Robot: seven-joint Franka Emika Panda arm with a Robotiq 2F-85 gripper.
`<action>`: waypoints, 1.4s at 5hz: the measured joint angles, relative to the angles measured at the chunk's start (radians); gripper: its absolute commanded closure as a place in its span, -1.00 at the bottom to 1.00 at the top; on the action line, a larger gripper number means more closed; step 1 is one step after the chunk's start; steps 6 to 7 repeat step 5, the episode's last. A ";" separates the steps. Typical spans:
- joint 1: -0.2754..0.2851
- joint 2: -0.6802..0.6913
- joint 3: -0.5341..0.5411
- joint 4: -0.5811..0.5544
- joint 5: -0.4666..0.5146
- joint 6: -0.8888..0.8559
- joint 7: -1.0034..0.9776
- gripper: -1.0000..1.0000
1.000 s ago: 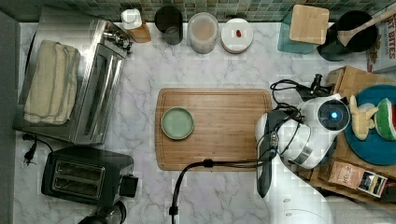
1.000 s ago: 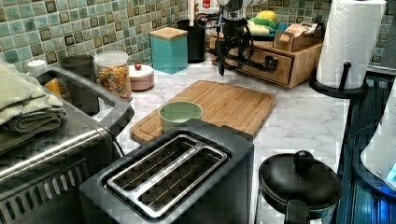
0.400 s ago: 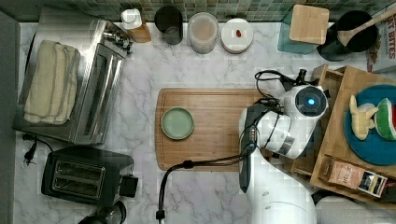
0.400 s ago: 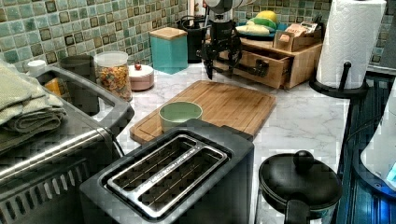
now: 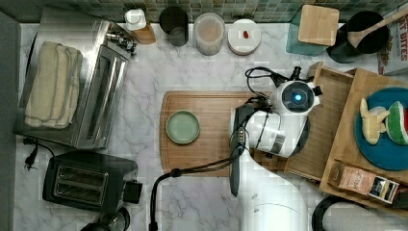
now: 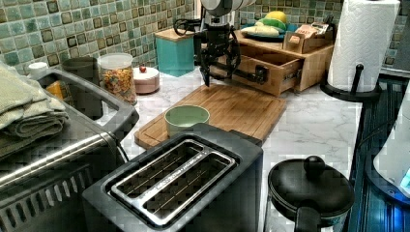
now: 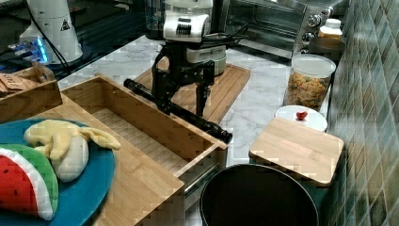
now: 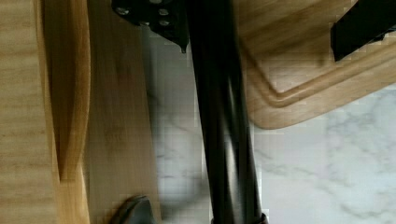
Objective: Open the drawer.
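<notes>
The gripper [image 7: 181,101] stood open, its fingers [image 7: 203,99] straddling the bar handle [image 7: 179,110] without clamping, so a sideways pull could hook it. The drawer [image 7: 141,129], at the right view's centre, stood well out from its wooden stand [image 5: 373,144]. One drawer, one handle, one cutting board [image 5: 211,132], one green bowl [image 5: 183,127].

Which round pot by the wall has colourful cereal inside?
The clear jar, between the dark cup and the white dish with a red knob.
</notes>
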 measured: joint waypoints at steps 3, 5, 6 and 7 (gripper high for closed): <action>0.095 0.066 0.013 0.109 0.000 -0.115 0.134 -1.00; 0.115 0.082 0.033 0.138 0.014 -0.129 0.145 -1.00; 0.115 0.082 0.033 0.138 0.014 -0.129 0.145 -1.00; 0.115 0.082 0.033 0.138 0.014 -0.129 0.145 -1.00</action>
